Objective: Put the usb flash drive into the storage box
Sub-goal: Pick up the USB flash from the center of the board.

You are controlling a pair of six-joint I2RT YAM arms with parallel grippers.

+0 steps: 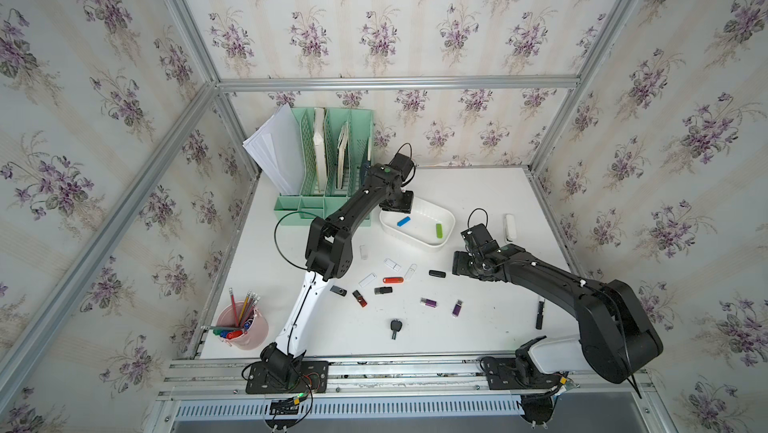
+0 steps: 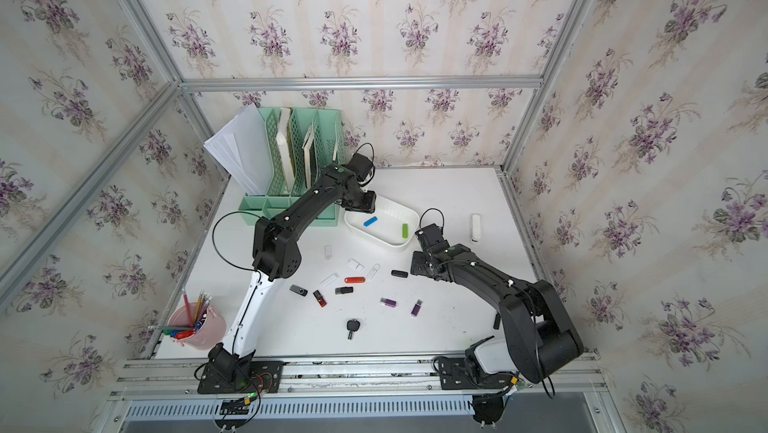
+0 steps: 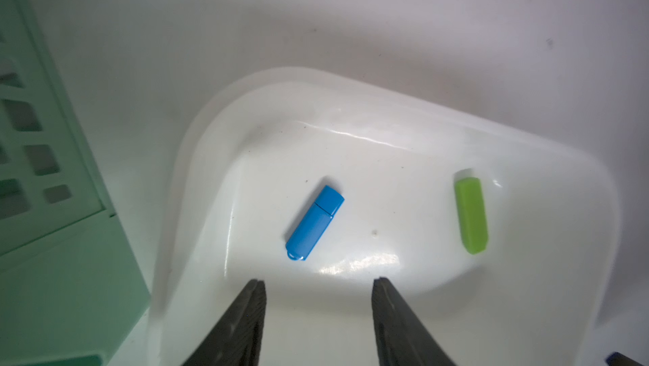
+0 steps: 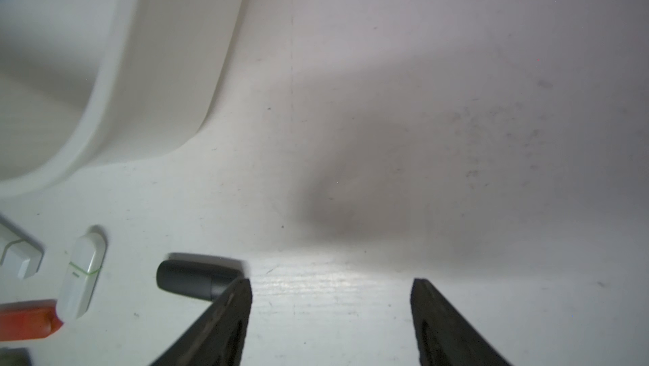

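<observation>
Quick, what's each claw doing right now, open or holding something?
Left claw: open, holding nothing, over the storage box.
Right claw: open, holding nothing, over the table.

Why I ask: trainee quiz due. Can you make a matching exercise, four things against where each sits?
Things
1. blue capped plastic flash drive
2. mint-green plastic file organizer
3. pink cup of pencils
4. orange-red translucent flash drive

Places
A. near the left arm's base
B. on the white table, outside the box
C. inside the shallow white plastic storage box
D. standing at the back of the table

Pairs: 1-C, 2-D, 3-A, 4-B
</observation>
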